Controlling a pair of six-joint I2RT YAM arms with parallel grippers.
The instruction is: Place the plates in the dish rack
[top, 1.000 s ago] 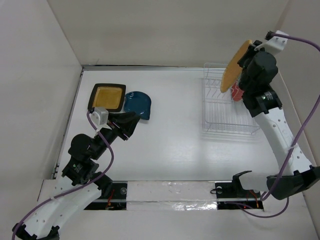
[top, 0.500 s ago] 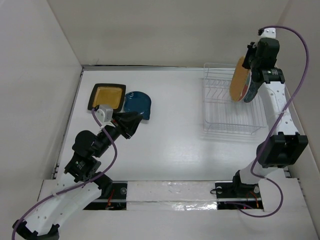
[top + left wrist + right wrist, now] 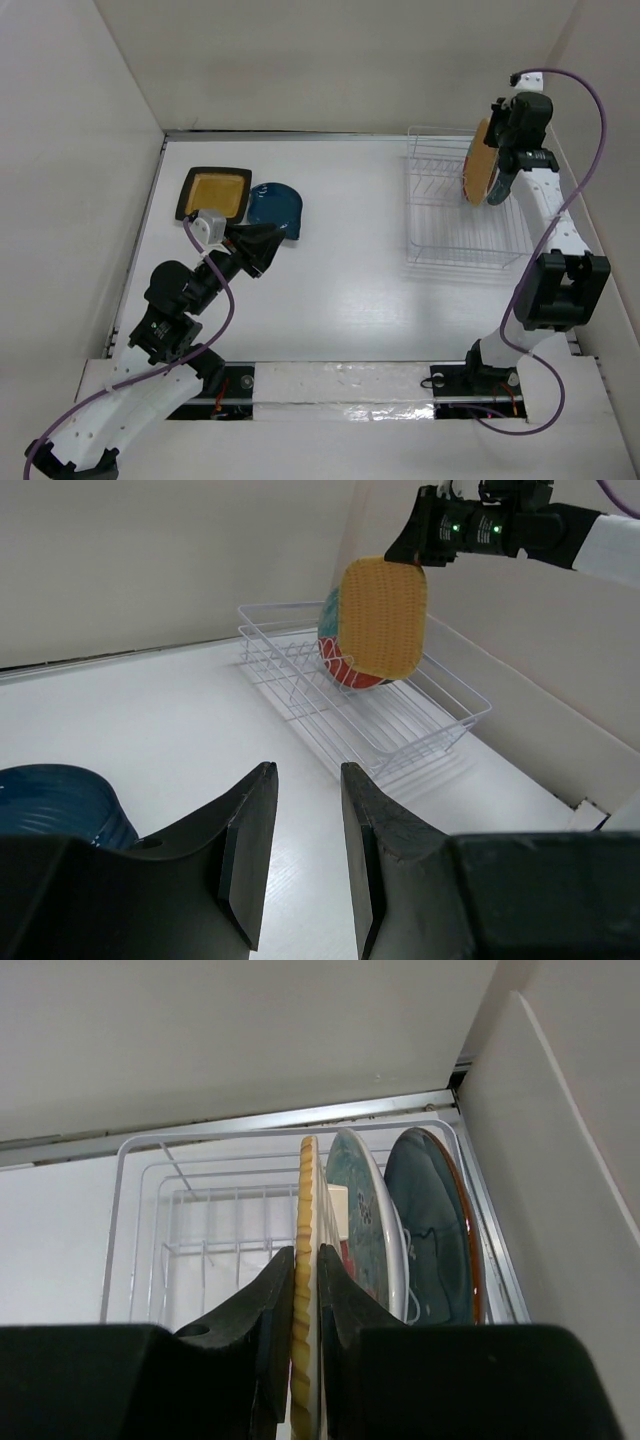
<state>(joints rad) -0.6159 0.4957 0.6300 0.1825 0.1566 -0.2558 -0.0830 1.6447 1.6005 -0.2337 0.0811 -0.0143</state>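
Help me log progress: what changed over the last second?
The right hand, gripping the orange plate, swung it down and turned it upright over the rack, beside two racked plates. The left hand barely shifted; yellow plate and blue plate stayed put.

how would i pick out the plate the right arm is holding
Find the wire dish rack at the far right. Over it the right tool pinches one plate on edge: the orange rounded-square plate, beside two round teal plates standing in the rack.
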